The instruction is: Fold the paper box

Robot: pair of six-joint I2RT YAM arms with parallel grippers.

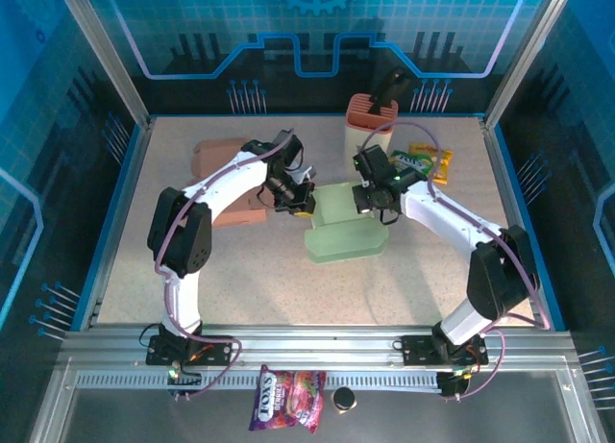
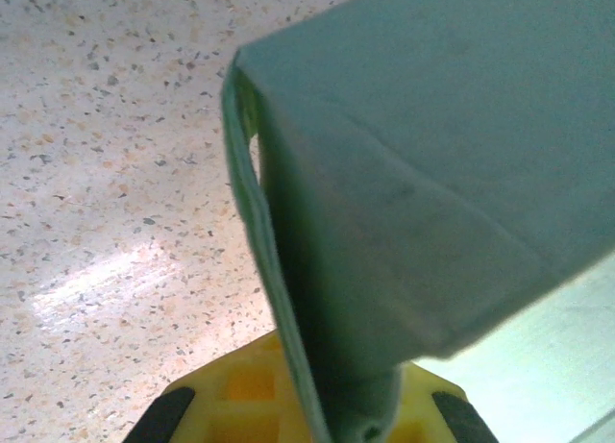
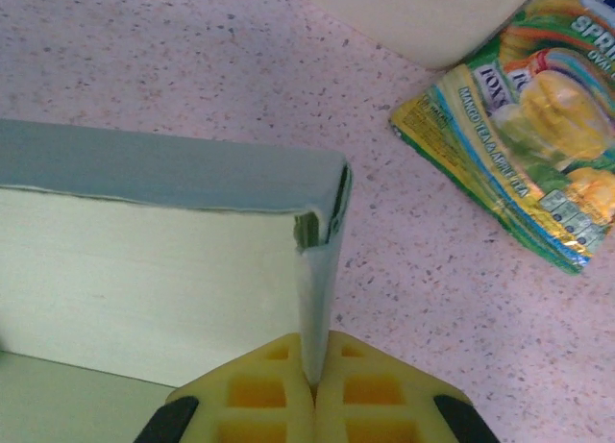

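Paper box [image 1: 346,237], pale green with its side walls partly raised, is sitting mid-table [image 1: 240,270]; left gripper [image 2: 360,416] and right gripper [image 3: 314,385] are each pinching an opposite wall.

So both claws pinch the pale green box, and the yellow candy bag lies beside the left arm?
No: the yellow candy bag lies beside the right arm, as the top view shows. The left gripper and right gripper do both pinch the pale green box.

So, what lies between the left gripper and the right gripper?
The paper box, pale green. The left gripper pinches its left wall, the right gripper its right wall; the top view shows this.
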